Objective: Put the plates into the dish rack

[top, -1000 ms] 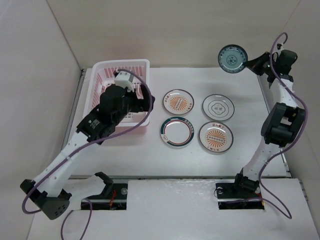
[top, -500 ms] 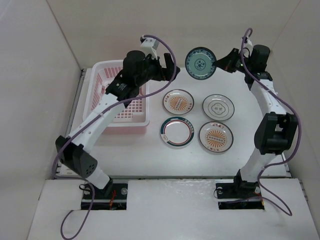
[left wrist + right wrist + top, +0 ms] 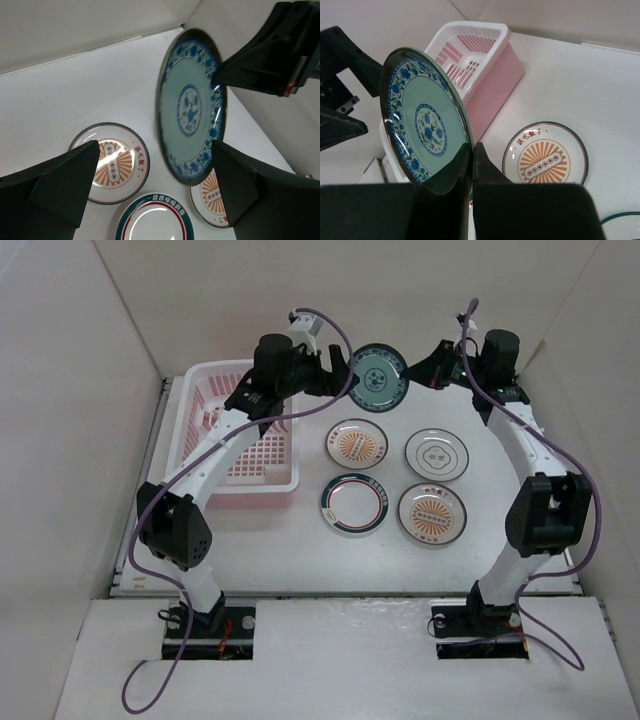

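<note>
The dark teal plate point(image 3: 376, 378) hangs on edge in the air behind the table's middle. My right gripper point(image 3: 410, 376) is shut on its right rim; in the right wrist view the fingers point(image 3: 492, 170) pinch the rim of the teal plate point(image 3: 422, 120). My left gripper point(image 3: 345, 375) is open at the plate's left edge. In the left wrist view the teal plate point(image 3: 190, 107) stands just ahead of the wide-open left gripper point(image 3: 156, 150). The other plates lie flat: two orange sunburst plates point(image 3: 358, 443) point(image 3: 431, 513), a grey-rimmed plate point(image 3: 436, 454) and a green-rimmed plate point(image 3: 352, 504). The pink dish rack point(image 3: 245, 430) holds no plates.
The rack stands at the left, under my left arm. White walls enclose the table at the back and sides. The right wrist view shows the rack point(image 3: 480, 65) behind the teal plate and a sunburst plate point(image 3: 545, 155) below it.
My right arm has carried the teal plate leftward from the back right corner. My left arm has moved from above the rack and swung right, its open gripper now at the plate.
</note>
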Robot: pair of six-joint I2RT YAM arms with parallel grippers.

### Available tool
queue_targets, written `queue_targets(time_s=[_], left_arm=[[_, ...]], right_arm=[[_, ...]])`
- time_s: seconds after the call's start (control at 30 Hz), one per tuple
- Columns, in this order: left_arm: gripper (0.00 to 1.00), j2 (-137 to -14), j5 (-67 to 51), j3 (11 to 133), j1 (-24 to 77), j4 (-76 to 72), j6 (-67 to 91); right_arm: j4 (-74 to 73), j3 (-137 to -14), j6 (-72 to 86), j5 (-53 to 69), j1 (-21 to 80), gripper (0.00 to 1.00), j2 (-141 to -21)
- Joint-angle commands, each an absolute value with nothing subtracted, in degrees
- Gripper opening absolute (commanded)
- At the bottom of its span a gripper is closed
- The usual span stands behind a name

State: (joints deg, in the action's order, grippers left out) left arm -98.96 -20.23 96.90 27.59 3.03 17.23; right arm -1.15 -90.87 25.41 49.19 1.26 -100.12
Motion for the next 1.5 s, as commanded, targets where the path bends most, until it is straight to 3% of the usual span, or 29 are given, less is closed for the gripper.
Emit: queue_targets(time_s=[0.0, 0.07, 0.3, 0.43, 0.53, 0.67, 0.7, 0.73, 0.77, 0.8, 0.9, 1.13, 1.3, 1.47], left_arm=[[0.91, -97.47, -26.09, 98.01, 27.33, -4.12, 18.8], [0.91, -97.47, -27.59, 97.47, 26.81, -6.41, 20.39], [0.59, -99.14, -29.53, 96.77, 26.28, -7.47, 21.62], [0.59, -100.19, -29.53, 96.77, 26.28, -7.47, 21.62], [0.52, -100.2, -29.53, 96.77, 26.28, -8.0, 22.14], [0.28, -100.72, -29.53, 97.46, 26.28, -8.0, 22.15], [0.05, -100.72, -28.92, 97.99, 26.28, -6.87, 22.15], [0.0, -100.72, -27.18, 98.61, 26.28, -5.81, 22.15], [0.0, -100.72, -26.2, 98.61, 26.28, -5.8, 22.15], [0.0, -100.2, -25.32, 98.61, 26.28, -5.1, 22.15], [0.0, -98.79, -20.86, 99.31, 25.75, -3.09, 17.34], [0.0, -94.85, -1.09, 102.74, 23.47, 6.77, 3.35], [0.0, -89.66, 16.57, 94.86, 22.32, 3.96, -7.02], [0.0, -84.74, 22.24, 85.62, 18.29, -4.47, -12.82]], right_arm=[[3.52, -90.44, 24.96, 51.5, 2.55, 0.0, -97.47], [4.04, -90.44, 25.57, 52.03, 3.16, 0.0, -97.47], [7.99, -89.91, 28.2, 54.4, 4.21, 0.0, -96.86], [10.28, -89.3, 29.97, 55.2, 4.74, 0.0, -96.33], [10.28, -88.77, 29.97, 55.72, 5.27, 0.0, -96.33], [10.81, -88.16, 29.97, 55.72, 5.8, 0.0, -95.8], [10.81, -88.15, 29.97, 55.72, 5.8, 0.0, -95.8], [11.33, -88.15, 29.97, 55.72, 5.8, 0.0, -95.8], [11.34, -88.15, 29.97, 55.72, 5.8, 0.06, -95.8], [11.34, -88.15, 29.97, 55.72, 6.32, 0.4, -95.8], [11.34, -87.54, 29.97, 54.94, 6.33, 1.0, -95.8], [6.17, -84.73, 25.94, 45.37, 5.01, 1.0, -95.8], [-2.8, -84.73, 19.08, 36.49, 7.91, 1.0, -95.27], [-3.96, -83.06, 18.54, 32.26, 10.89, 1.0, -94.22]])
